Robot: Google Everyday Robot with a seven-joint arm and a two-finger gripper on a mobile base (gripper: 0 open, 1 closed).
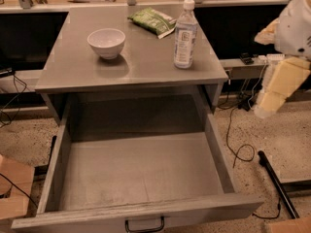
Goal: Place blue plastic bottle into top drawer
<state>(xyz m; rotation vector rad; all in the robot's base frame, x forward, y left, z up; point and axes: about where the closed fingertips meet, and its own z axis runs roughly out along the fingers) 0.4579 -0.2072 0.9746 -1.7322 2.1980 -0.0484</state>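
The blue plastic bottle (pixel 185 33) stands upright on the right side of the grey cabinet top. It is clear, with a white cap and a pale label. The top drawer (pixel 141 171) is pulled wide open below it. Its grey interior is bare and a dark handle (pixel 145 224) sits on its front panel. My gripper (pixel 266 106) hangs at the end of the white and yellowish arm at the right edge. It is to the right of the cabinet, apart from the bottle and higher than the cabinet top. It holds nothing that I can see.
A white bowl (pixel 106 42) sits on the left of the cabinet top (pixel 141 67), with a green snack packet (pixel 153 22) at the back. Cables (pixel 238 149) and a dark bar (pixel 278 183) lie on the floor to the right. A wooden box corner (pixel 14 188) is at the left.
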